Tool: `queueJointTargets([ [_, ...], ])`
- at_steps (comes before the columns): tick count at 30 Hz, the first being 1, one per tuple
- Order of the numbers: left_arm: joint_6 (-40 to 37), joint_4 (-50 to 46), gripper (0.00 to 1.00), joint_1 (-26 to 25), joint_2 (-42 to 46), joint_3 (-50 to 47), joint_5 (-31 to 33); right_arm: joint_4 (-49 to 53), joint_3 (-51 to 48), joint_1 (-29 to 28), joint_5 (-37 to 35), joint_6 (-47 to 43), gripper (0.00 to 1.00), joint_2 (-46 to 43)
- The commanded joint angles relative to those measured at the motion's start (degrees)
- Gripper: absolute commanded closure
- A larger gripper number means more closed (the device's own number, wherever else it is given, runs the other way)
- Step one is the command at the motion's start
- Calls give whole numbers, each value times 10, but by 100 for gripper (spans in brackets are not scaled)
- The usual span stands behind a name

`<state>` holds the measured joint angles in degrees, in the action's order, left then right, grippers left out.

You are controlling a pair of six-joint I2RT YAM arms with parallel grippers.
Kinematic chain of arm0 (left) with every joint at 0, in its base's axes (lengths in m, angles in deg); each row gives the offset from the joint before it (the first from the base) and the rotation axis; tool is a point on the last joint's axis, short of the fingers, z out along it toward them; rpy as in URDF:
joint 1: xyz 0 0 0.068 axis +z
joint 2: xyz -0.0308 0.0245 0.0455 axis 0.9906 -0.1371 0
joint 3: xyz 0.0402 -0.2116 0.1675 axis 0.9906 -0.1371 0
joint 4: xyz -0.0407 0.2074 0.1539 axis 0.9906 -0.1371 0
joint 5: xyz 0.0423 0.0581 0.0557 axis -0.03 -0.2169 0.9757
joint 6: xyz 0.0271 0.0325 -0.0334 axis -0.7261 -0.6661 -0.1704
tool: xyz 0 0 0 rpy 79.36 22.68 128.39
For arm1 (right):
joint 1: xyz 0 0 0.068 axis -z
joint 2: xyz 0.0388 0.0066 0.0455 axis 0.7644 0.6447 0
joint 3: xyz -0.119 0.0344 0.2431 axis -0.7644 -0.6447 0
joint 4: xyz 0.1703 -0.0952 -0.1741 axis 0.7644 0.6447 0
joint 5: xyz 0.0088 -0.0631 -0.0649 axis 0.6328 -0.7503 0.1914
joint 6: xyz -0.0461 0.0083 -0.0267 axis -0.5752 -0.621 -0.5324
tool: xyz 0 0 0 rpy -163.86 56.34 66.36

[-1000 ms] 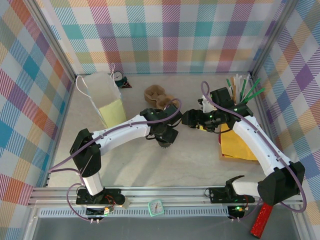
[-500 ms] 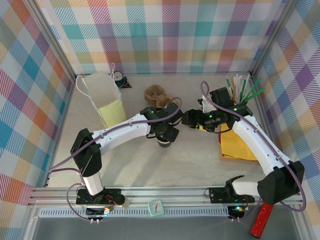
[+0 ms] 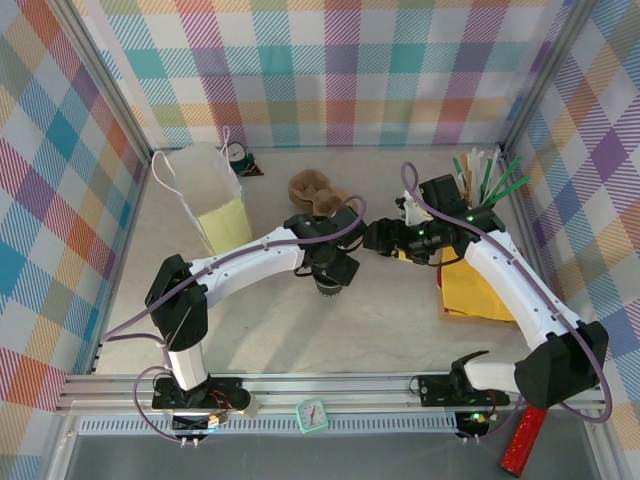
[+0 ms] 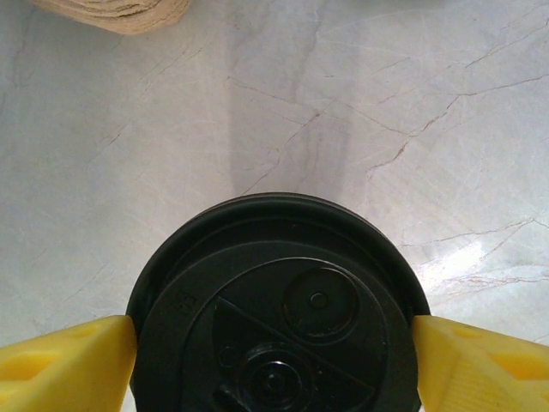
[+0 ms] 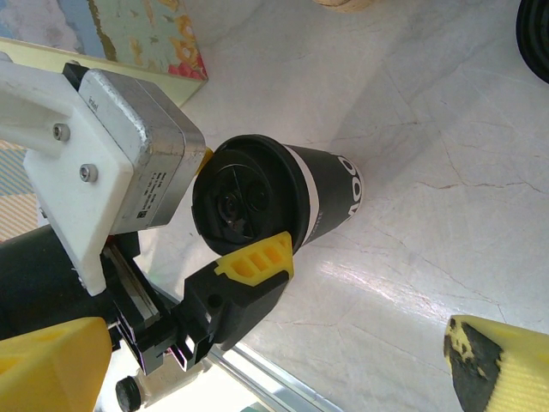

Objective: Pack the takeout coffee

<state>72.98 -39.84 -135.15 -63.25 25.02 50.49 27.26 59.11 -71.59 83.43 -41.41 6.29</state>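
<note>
The takeout coffee (image 3: 330, 286) stands upright on the marble table, mid-scene. It has a round black lid (image 4: 279, 309) and a dark body with a white band (image 5: 330, 202). My left gripper (image 3: 330, 270) comes down over it. Its yellow fingers (image 4: 69, 365) lie against both sides of the lid rim, one of these fingers (image 5: 257, 257) showing in the right wrist view. My right gripper (image 3: 375, 237) hovers just right of the cup, pointing at it. It is open, with yellow fingertips (image 5: 502, 360) spread wide and nothing between them. The paper bag (image 3: 205, 190) stands open at the far left.
A tan molded-pulp cup carrier (image 3: 315, 190) lies behind the coffee. A pink cup of green and white sticks (image 3: 487, 180) stands at the back right, above a yellow sheet (image 3: 475, 290). Plaid walls close the left, back and right sides.
The left arm has shifted slightly, its elbow drifting a little right, with the cup nearly in place. The right arm has not moved.
</note>
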Motion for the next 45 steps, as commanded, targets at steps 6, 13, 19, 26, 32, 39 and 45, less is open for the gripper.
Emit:
queueJointTargets([
  [6,-5,-20,13,7,7,20,3,-15,-4,-1,17,9,1,4],
  [13,-2,-20,8,11,19,25,-2,-17,-5,-3,16,11,1,4],
  [19,3,-22,7,13,23,27,-5,-15,-3,-4,15,9,1,4],
  [26,40,-24,4,25,71,32,-22,-21,-13,-4,10,16,1,9],
  [32,129,5,8,70,155,-33,-71,-37,-23,-8,19,22,0,27],
  [39,199,57,26,124,198,-136,-141,-73,-28,-60,24,29,21,86],
  [45,214,92,33,141,198,-168,-173,-104,-33,-72,23,35,32,127],
])
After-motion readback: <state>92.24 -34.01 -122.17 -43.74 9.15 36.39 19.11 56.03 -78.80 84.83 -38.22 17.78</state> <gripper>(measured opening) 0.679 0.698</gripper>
